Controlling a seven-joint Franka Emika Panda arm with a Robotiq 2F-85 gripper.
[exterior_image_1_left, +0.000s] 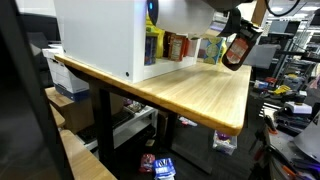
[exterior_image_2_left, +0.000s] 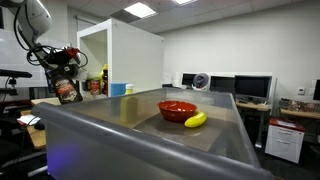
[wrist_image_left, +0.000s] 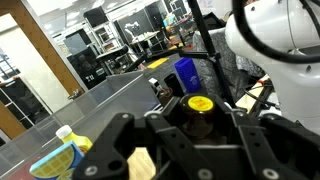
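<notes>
In an exterior view the gripper (exterior_image_1_left: 238, 42) is clamped on a dark bottle (exterior_image_1_left: 236, 52), holding it tilted in the air by the far end of the wooden table (exterior_image_1_left: 200, 95). In an exterior view the bottle hangs just beneath the gripper, with a red bowl (exterior_image_2_left: 177, 108) and a banana (exterior_image_2_left: 196, 120) well apart from it. In the wrist view the bottle's yellow cap (wrist_image_left: 200, 103) sits between the fingers (wrist_image_left: 115, 145), with a blue cup (wrist_image_left: 187, 73) just beyond.

Arm (exterior_image_2_left: 35, 18) raised high, gripper pointing sideways. Gripper (exterior_image_1_left: 237, 42) hangs in air, tilted, seen in both exterior views. Wrist view: fingers (wrist_image_left: 118, 142) clamped either side of bottle (wrist_image_left: 199, 106).
</notes>
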